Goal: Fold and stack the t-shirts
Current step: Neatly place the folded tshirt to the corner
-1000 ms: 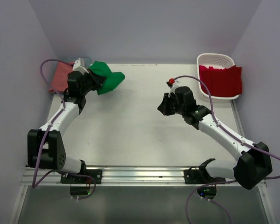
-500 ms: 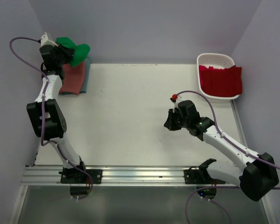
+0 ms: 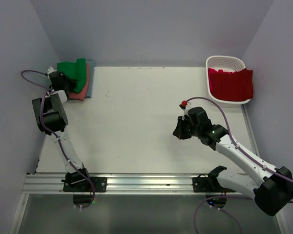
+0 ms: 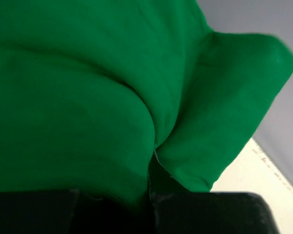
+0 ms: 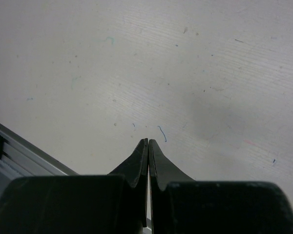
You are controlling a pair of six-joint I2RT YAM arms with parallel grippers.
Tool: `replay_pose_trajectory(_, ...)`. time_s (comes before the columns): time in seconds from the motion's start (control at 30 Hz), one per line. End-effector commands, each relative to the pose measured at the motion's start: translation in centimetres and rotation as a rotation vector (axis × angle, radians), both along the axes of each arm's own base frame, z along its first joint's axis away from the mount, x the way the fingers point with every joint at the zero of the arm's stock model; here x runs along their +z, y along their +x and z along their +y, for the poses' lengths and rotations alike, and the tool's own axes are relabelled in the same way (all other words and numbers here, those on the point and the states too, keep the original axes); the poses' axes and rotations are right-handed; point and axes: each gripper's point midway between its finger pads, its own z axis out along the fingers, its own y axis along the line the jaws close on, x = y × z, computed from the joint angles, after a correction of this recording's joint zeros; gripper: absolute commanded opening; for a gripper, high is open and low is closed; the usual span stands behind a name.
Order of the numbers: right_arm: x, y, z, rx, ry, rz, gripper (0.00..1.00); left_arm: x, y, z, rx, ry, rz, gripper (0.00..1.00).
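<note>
Table [image 3: 136, 117]: three stacked t-shirts [image 3: 82, 87], one red t-shirt [image 3: 229, 84]; left tool [image 4: 151, 190] pinches green t-shirt [image 3: 74, 69], right tool [image 5: 148, 146] pressed together.

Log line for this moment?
left gripper: shut on green t-shirt, atop pink t-shirt | right gripper: shut, empty | red t-shirt: across basket

Worktop [image 3: 136, 122]: carries a pile of three shirts at its far left corner and a basket at its far right corner.
Top shirt [image 3: 74, 70]: lies uppermost on the pile.
Middle shirt [image 3: 79, 93]: under the top shirt, showing at the pile's near and right sides.
Bottom shirt [image 3: 91, 87]: seemingly lowest; only a strip shows along the right side.
Left gripper [image 3: 62, 79]: at the pile's left side, touching the top shirt.
Basket [image 3: 224, 57]: holds the fourth shirt [image 3: 232, 83], which spills over its near and right rim.
Right gripper [image 3: 178, 129]: over the worktop's right half, well apart from basket and pile.
</note>
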Motion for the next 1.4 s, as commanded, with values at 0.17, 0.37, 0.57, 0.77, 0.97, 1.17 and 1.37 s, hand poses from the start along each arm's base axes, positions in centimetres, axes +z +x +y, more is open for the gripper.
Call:
replay_pose_trajectory(0.17,0.2,-0.8,0.3,0.016,-0.016,-0.005,0.34,5.8,-1.9,-1.7,0.071,-0.191,-0.131,0.36)
replay_pose_trajectory(0.37,1.3,-0.7,0.3,0.012,-0.011,-0.042,0.69,14.3,-4.2,-4.5,-0.019,-0.248,-0.321,1.00)
replay_pose_trajectory(0.57,2.6,-0.4,-0.2,-0.013,-0.017,-0.080,0.88,23.7,-12.5,-12.6,-0.246,-0.276,-0.584,1.00)
replay_pose_trajectory(0.77,3.2,-0.4,-0.8,-0.033,-0.037,-0.080,0.99,23.9,-20.3,-18.6,-0.314,-0.205,-0.594,1.00)
replay_pose_trajectory(0.97,4.0,-0.2,-1.4,-0.070,-0.032,-0.113,0.99,26.1,-26.2,-21.7,-0.440,-0.103,-0.653,1.00)
replay_pose_trajectory(1.17,5.7,0.5,-2.1,-0.126,-0.028,-0.168,0.99,25.0,-31.5,-26.6,-0.717,-0.106,-0.672,1.00)
replay_pose_trajectory(1.37,6.1,0.8,-2.4,-0.152,-0.036,-0.174,0.99,22.5,-32.2,-28.1,-0.843,0.058,-0.578,1.00)
